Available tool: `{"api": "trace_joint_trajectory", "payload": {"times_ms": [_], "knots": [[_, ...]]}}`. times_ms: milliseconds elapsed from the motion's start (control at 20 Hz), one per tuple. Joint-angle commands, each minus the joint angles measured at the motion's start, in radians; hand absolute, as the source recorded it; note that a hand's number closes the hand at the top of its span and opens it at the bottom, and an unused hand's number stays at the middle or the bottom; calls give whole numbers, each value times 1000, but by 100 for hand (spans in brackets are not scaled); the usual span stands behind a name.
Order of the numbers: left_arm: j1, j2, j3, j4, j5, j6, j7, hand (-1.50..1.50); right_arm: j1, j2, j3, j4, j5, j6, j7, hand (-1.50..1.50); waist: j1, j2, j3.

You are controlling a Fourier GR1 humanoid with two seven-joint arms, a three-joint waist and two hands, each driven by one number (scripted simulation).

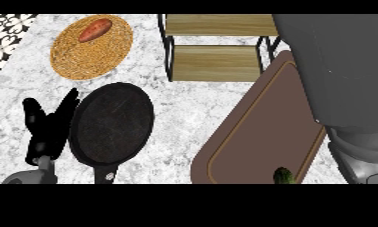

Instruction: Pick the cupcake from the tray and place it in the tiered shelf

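A brown tray (258,131) lies at the right of the marble counter. At its near edge, cut off by the view's lower border, only the dark, green-tinged top of the cupcake (283,175) shows. The tiered shelf (214,61), with two wooden boards in a black frame, stands at the back centre. My right forearm (332,71) crosses the tray's right side and runs up past the shelf's right end; its hand is out of sight below the view's lower border. My left hand (46,126) rests open at the lower left, fingers up, holding nothing.
A black frying pan (112,123) sits between my left hand and the tray, handle toward me. A round woven mat (88,51) at the back left carries a reddish sweet potato (94,30). Bare marble lies between pan and shelf.
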Motion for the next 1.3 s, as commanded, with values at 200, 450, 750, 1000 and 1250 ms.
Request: {"api": "trace_joint_trajectory", "payload": {"times_ms": [200,450,750,1000,1250], "knots": [[-51,-71,-51,11,1,-4,55,0,-55,-30,-32,201,34,-70,-121,150,-5,5,-9],[-4,-29,-13,-11,36,-68,49,0,-71,-41,-34,304,55,-97,-196,150,-2,3,-9],[24,-57,-30,-52,27,-63,67,0,-54,-14,-53,420,64,-225,-338,150,9,5,-8],[-64,-66,-13,55,7,-51,42,0,-62,-3,-48,449,71,-238,-380,150,-7,6,-9],[7,-58,-4,-38,8,-53,64,0,-85,-38,-34,462,89,-162,-359,150,-6,0,-8]]}}
